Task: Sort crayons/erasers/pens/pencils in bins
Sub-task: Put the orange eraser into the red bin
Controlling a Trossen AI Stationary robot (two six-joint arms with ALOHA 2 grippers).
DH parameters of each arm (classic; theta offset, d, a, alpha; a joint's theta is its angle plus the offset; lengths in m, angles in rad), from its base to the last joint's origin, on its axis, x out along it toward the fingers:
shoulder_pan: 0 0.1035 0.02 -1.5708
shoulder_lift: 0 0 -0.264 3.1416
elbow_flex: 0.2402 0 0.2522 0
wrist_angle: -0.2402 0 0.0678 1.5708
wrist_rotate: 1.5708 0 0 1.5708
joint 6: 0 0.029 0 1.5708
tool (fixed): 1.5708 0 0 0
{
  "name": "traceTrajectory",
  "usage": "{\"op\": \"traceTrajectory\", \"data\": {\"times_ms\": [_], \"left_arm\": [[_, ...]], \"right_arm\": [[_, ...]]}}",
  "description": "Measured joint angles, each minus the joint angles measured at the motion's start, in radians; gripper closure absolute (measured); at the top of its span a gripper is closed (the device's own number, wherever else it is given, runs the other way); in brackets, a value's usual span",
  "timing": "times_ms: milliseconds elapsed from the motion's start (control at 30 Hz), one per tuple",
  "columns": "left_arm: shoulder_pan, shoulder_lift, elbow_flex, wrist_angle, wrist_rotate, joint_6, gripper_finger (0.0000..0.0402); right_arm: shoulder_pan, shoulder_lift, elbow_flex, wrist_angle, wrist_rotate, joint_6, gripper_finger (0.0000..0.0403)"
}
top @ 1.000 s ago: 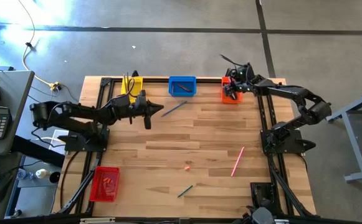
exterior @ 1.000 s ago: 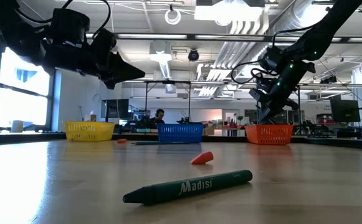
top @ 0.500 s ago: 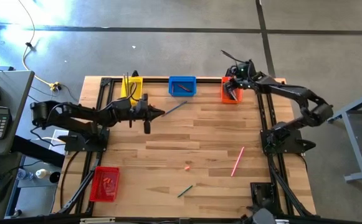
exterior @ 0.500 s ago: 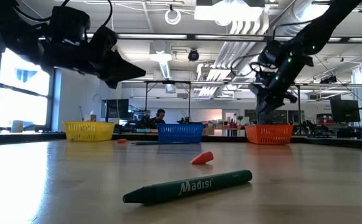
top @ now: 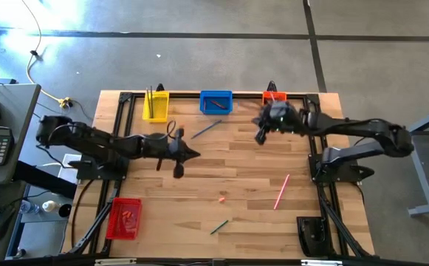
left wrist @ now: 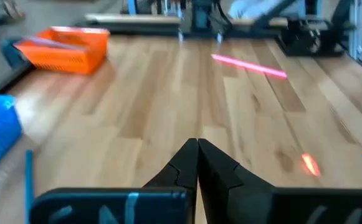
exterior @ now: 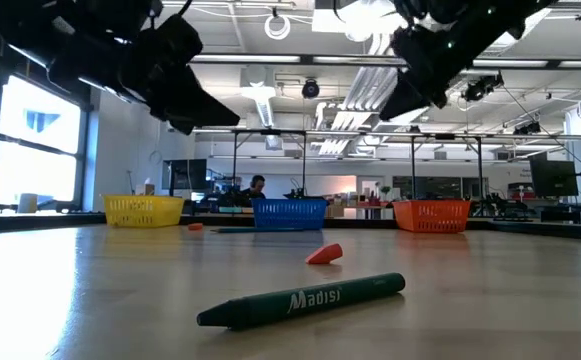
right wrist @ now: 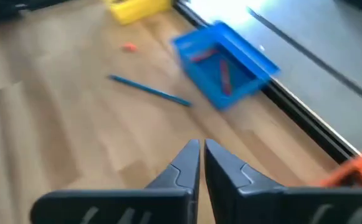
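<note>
Lowest in the overhead frame, left of centre, sits the red bin point(top: 124, 219) with small red pieces inside. Right of it, near the bottom centre, a green crayon point(top: 219, 226) lies on a diagonal. Just above that is a tiny red eraser point(top: 222, 198), and to its right a pink pen point(top: 281, 191) lies steeply slanted, its upper end tipped right.

Mid-frame, your left gripper point(top: 191, 154) hangs over bare wood left of centre, its tips pressed together and holding nothing. Your right gripper point(top: 259, 137) hangs right of centre, tips almost touching, also empty.

Between the two, a blue pencil point(top: 207, 128) lies loose on the table, slanting up to the right, just below the blue bin point(top: 215, 103). Both grippers are near it; the pencil lies up and to the right of the left gripper, and to the left of the right one. In the overhead frame the left looks slightly nearer, but the right wrist camera faces the pencil directly, so either arm could take it. Its long axis runs diagonally, so you would likely need to turn the fingers across it.

Along the top edge stand the yellow bin point(top: 155, 106) at left, holding thin sticks, the blue bin at centre, and the orange bin point(top: 273, 97) at right.
</note>
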Motion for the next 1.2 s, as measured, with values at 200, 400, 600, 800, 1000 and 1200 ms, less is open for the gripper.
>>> {"op": "traceTrajectory", "data": {"times_ms": [200,400,600,800,1000,1200], "left_arm": [[-0.130,0.000,0.027,-0.128,-0.094,-0.037,0.0402],[-0.096,0.000,0.062,-0.330,-0.148,-0.042,0.0402],[-0.055,0.026,0.094,-0.369,-0.044,-0.011,0.0402],[-0.118,0.084,0.103,-0.343,-0.036,-0.035,0.0402],[-0.182,0.170,0.045,-0.061,-0.059,-0.040,0.0402],[-0.187,0.233,-0.015,0.211,-0.052,-0.075,0.0402]], "right_arm": [[0.198,0.035,0.000,0.161,0.052,-0.051,0.0400],[0.269,0.069,-0.143,0.543,0.019,-0.083,0.0402],[0.319,0.073,-0.360,0.855,-0.047,-0.051,0.0402],[0.435,0.109,-0.420,0.871,-0.056,0.007,0.0403],[0.556,0.304,-0.336,0.871,-0.037,0.056,0.0386],[0.617,0.488,-0.233,0.869,-0.082,0.103,0.0318]]}}
